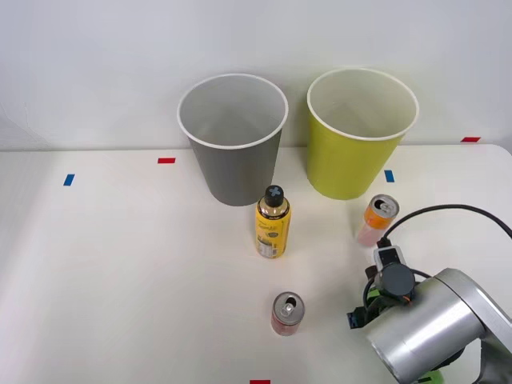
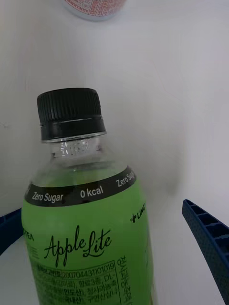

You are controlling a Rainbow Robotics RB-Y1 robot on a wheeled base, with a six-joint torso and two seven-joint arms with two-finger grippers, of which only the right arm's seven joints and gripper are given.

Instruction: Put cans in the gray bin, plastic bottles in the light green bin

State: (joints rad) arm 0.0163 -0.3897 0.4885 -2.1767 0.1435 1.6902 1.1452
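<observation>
While the right gripper (image 2: pixel 114 248) hangs low over the table's (image 1: pixel 120 280) near right, its blue fingers (image 2: pixel 207 238) stand spread either side of the green bottle (image 2: pixel 86 228), not touching. Red can (image 1: pixel 287 313) stands mid-table, orange can (image 1: pixel 378 220) before the green bin (image 1: pixel 356 160), gray bin (image 1: pixel 236 156) alongside.

Even, bright overhead light fills the front view, washing the white table (image 1: pixel 120 272) nearly flat; the gray bin (image 1: pixel 234 144) and light green bin (image 1: pixel 360 136) cast only faint, soft shadows. In the right wrist view the green-labelled bottle (image 2: pixel 88 238) is crisp, its label print legible, while a soft shadow falls beside it.
</observation>
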